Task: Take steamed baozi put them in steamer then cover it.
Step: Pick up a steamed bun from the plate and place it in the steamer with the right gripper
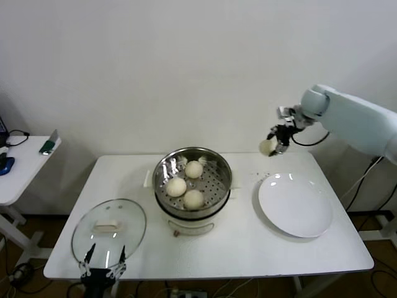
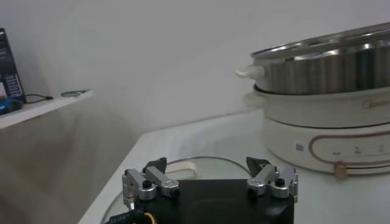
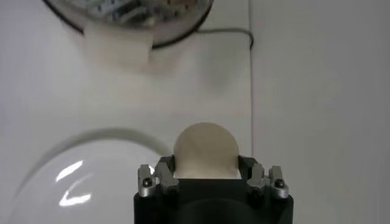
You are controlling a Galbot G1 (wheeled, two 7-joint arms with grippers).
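- We have the right gripper (image 1: 273, 147) lifted high above the table's (image 1: 242, 248) far edge, past the plate (image 1: 296, 205), its fingers holding the fourth bun (image 1: 267, 147); in the right wrist view the bun (image 3: 206, 150) sits snug between the two fingers.
- The dough looks soft, so we judge it could squash under this grip or slide out on the way across, dropping onto the plate or the table.
- Three buns (image 1: 185, 185) already lie in the steamer (image 1: 192, 176). The free patch of floor is on its right side, so a careless release could land this one on top of another or clip the steel rim.
- Our left gripper (image 1: 102, 268) waits with fingers spread wide, empty, at the near edge of the lid (image 1: 109, 228), which lies flat on the table left of the steamer.
- Reaching for the lid too soon could put both arms over the steamer together.
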